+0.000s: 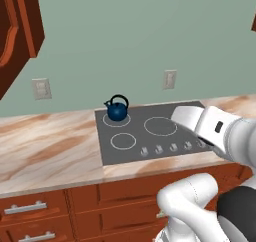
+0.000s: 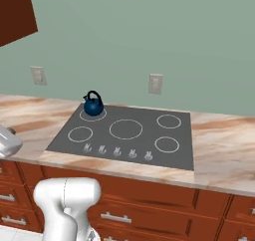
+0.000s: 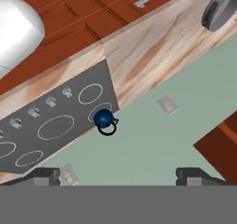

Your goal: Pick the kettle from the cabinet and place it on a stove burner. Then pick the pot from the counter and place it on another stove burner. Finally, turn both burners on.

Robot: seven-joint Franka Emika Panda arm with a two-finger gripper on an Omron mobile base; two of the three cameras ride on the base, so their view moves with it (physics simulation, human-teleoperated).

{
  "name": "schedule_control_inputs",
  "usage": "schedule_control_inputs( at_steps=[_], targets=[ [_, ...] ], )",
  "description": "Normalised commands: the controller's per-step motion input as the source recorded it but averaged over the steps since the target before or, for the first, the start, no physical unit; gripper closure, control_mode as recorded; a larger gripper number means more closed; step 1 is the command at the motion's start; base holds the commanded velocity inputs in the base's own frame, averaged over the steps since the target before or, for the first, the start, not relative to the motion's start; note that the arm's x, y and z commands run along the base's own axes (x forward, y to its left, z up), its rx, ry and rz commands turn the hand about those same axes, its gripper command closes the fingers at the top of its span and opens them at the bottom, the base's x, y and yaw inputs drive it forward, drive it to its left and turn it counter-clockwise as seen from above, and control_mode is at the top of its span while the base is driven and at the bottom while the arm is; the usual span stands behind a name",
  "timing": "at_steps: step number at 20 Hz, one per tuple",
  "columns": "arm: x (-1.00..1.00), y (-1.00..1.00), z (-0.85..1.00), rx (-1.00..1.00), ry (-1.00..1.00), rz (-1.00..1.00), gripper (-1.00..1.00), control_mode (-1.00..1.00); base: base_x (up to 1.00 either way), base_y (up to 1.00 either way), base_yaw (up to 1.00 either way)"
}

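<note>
At the claw (image 3: 119, 177): released, the two dark finger tips (image 3: 46, 174) spread wide, nothing between them. Faces pale green wall (image 3: 152, 140), matte and flat, with a small beige outlet plate (image 3: 167, 105).

Nearest beyond: kettle (image 3: 104, 119), small, round, glossy dark blue, with a thin black arched handle and a short spout. Stands upright on the rear-left burner (image 2: 93, 115), well apart from the claw. First placement judged done.

Under it: cooktop (image 2: 144, 143), flat dark-grey glass with thin white ring outlines. Carries a row of small grey knobs (image 2: 117, 151) along the front edge; the other rings, including the large centre ring (image 2: 126, 129), bare.

Around it: counter (image 1: 45, 141), beige-pink marble pattern with brown veins, smooth. Reddish-brown wooden drawers (image 1: 30, 208) below, silver bar handles.

Farthest: pot (image 3: 216, 10), probably, a grey rounded metal form cut by the upper right corner of the hand view. Rests on the counter beyond the kettle's end of the cooktop, so to the left along the counter and well apart from the claw. Loop handles, hence handle axis, not discernible.

Above left: cabinet (image 1: 17, 31), reddish-brown wood.

Next move, by judgement: base back away from the counter, arm held still.
</note>
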Motion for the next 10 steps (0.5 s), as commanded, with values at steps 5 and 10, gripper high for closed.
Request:
schedule_control_inputs(
  at_steps=[5,10],
  targets=[
    [0.00,0.00,0.00,0.00,0.00,0.00,-1.00,1.00,-0.67,0.21,-0.06],
    [0.00,0.00,0.00,0.00,0.00,0.00,-1.00,1.00,-0.63,0.47,-0.07]
  ],
)
